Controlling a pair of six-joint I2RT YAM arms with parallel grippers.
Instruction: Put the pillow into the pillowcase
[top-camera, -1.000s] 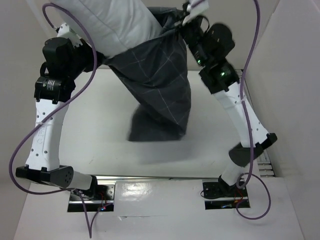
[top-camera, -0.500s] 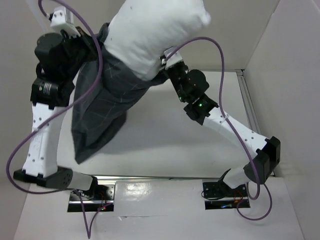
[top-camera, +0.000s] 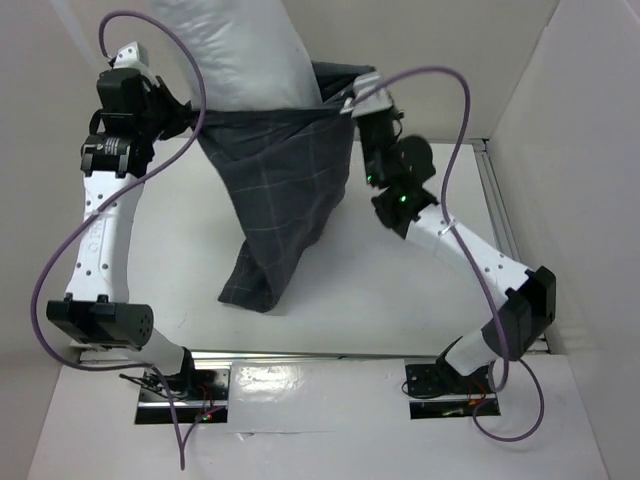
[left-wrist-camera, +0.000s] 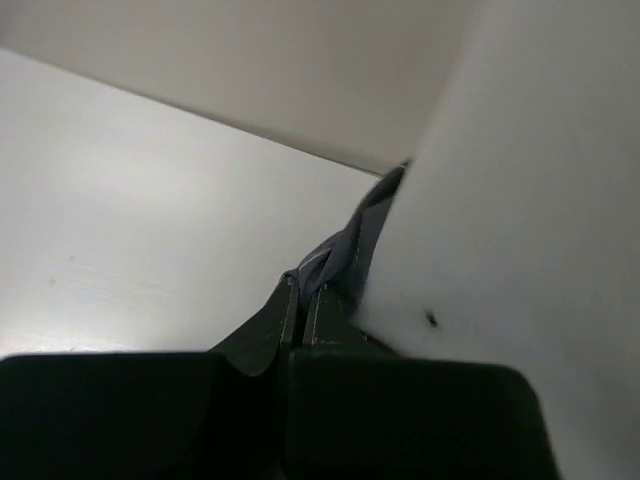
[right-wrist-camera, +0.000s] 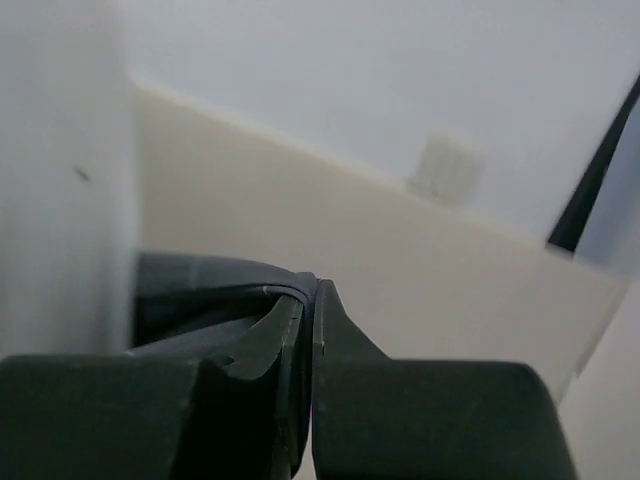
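White table (top-camera: 400, 290), pale walls (top-camera: 585, 150)

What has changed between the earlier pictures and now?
The pillowcase swung from the right side to the left and now hangs near the middle. Its mouth is stretched wide between the left tool and right tool, which swayed with it. Nothing was taken or released: both tools stay shut on its rim, and the pillow still sticks out on top.

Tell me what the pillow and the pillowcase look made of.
The pillow: matte white cloth, probably over soft filling, since it bulges and dimples. The pillowcase: thin, matte dark grey fabric with pale grid lines, likely woven; it hangs limp and creased.
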